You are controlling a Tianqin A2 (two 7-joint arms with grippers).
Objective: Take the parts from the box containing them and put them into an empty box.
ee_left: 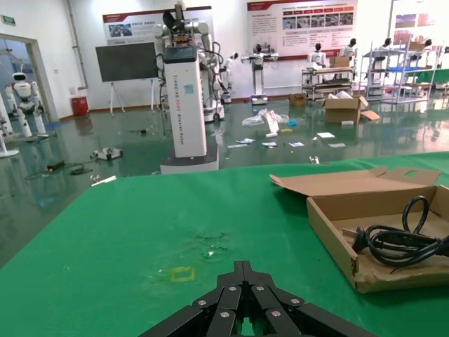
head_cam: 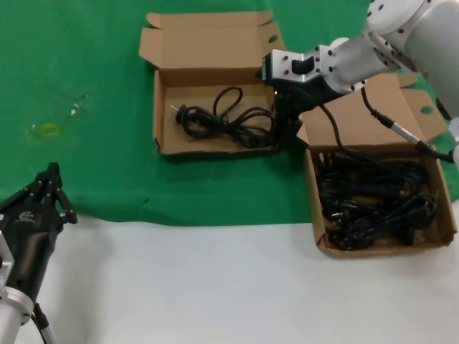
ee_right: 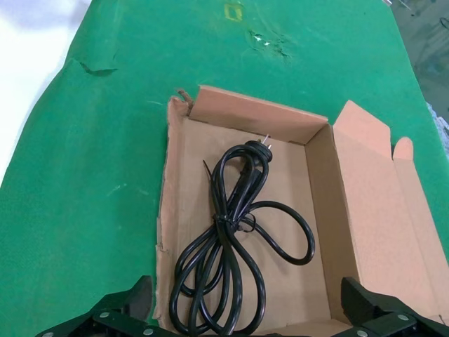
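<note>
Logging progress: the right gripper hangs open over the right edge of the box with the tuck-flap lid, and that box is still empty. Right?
Not quite. The box with the tuck-flap lid is not empty: one coiled black power cord already lies in it, as the right wrist view shows clearly. The rest holds: the right gripper hangs open over that box's right edge.

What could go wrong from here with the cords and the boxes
The right gripper hangs open at the near right corner of the box with one cord inside; pulling away, it might clip that box's wall and shift it. The cords left in the other box lie tangled, so the next grab may lift several. The left gripper sits idle near the table edge.
</note>
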